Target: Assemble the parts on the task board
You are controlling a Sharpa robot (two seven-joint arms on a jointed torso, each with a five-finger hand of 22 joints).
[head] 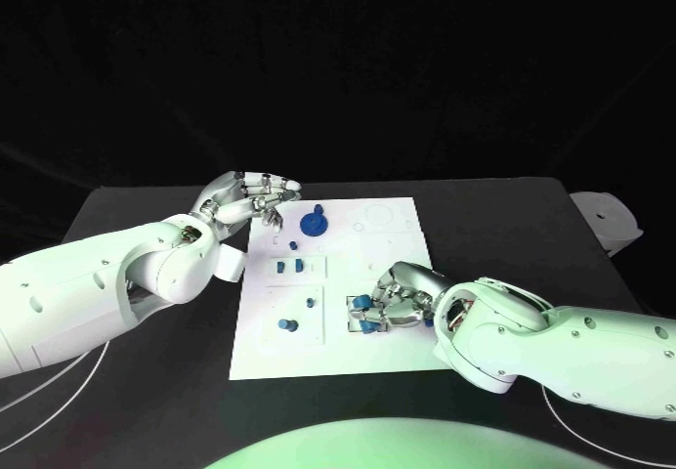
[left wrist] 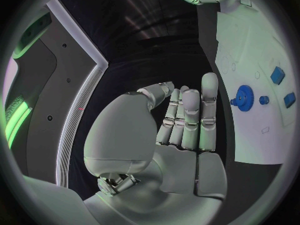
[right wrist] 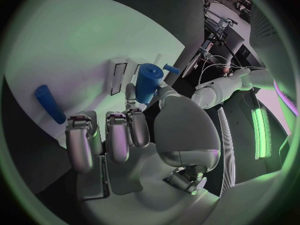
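Over the task board [head: 388, 352], right hand [head: 399, 298] pinching blue peg [right wrist: 147, 81], left hand [head: 254, 198] empty, fingers straight.

No readable text, label, brand, number or sign is found. On the task board [head: 338, 293] only faint outline markings are seen, circles and rectangles near the blue gear [head: 315, 224]; no letters or digits can be made out in them.
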